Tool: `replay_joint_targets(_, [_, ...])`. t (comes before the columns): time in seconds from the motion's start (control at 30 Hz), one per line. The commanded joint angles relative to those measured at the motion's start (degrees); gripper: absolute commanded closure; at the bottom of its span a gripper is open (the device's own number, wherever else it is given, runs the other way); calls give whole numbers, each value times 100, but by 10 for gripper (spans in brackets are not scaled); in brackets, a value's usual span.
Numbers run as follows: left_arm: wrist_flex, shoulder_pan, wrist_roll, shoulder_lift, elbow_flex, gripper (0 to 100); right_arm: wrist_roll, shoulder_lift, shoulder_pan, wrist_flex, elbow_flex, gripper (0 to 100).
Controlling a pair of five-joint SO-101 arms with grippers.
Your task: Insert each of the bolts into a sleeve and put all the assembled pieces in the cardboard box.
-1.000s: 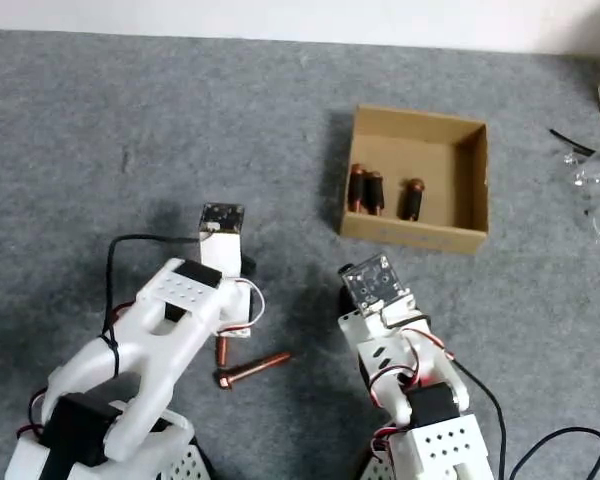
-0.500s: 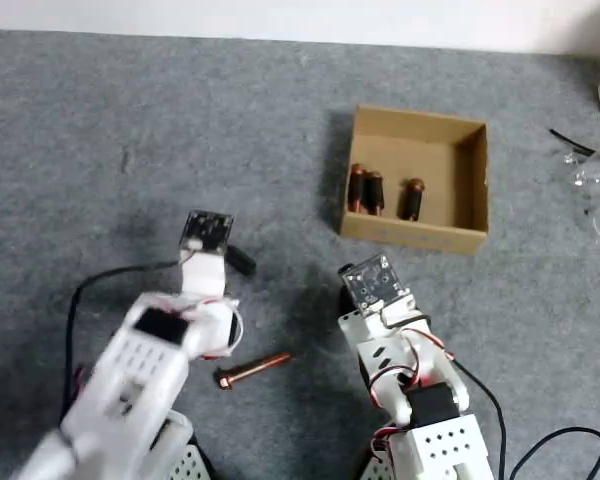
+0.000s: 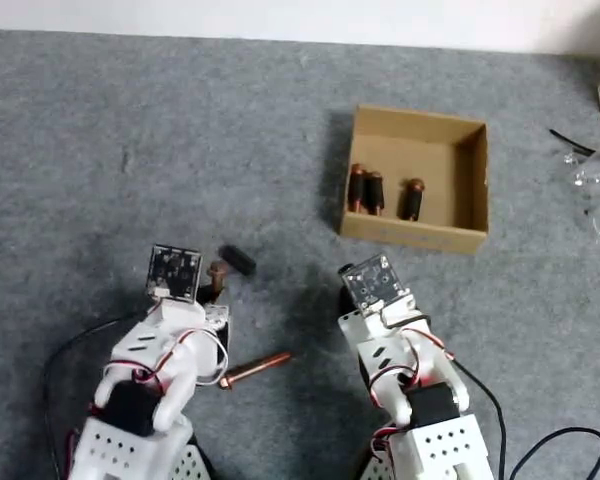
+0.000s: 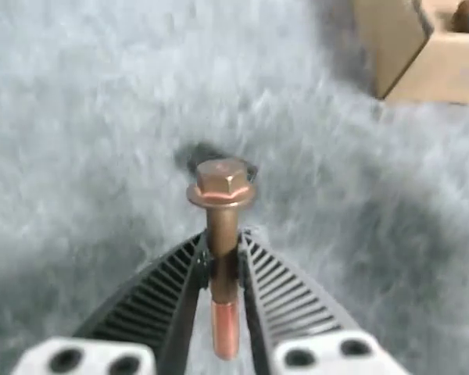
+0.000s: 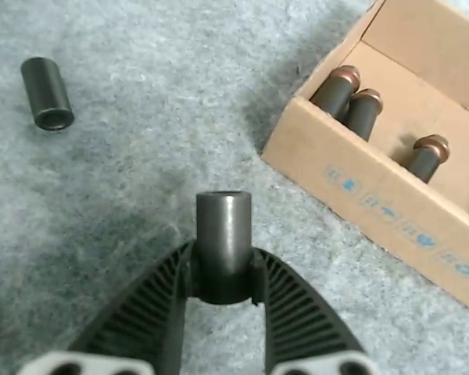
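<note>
The left arm (image 3: 150, 370) has its jaws closed narrow on a copper bolt (image 4: 221, 234), gripping the shank. The bolt's long axis runs in line with the jaws. Its hex head sticks out past the tips, away from the wrist, and the other end points back toward the wrist. In the high view this held bolt (image 3: 216, 275) sits just beside a loose black sleeve (image 3: 238, 260) that lies on its side on the grey counter (image 3: 130, 120).

The right arm (image 3: 400, 360) has its jaws clamped on a second black sleeve (image 5: 223, 242). That sleeve's long axis also runs along the jaws, and its open end points away from the wrist.

Another bolt (image 3: 255, 368) lies flat on the counter between the two arms. Its head is toward the left arm and its shank points toward the right arm.

The cardboard box (image 3: 415, 238) stands beyond the right arm. Three assembled pieces lie in it with their copper heads toward its far wall. Two (image 3: 357, 190) (image 3: 375, 193) lie side by side, and the third (image 3: 412, 200) is a little apart from them.
</note>
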State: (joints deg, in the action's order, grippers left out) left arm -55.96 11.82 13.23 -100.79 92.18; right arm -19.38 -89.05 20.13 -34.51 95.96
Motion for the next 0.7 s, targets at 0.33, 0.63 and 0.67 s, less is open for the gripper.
replay_joint_targets(0.33, [905, -66, -62, 13, -1095, 994, -44, -84, -57, 189, 259, 994])
replay_joint_targets(0.63, [1662, -48, -70, -418, -1182, 994, -44, -84, -57, 189, 259, 994])
replay_joint_targets(0.67, [1758, -48, -70, -444, -1262, 994, -44, -84, -57, 189, 259, 994])
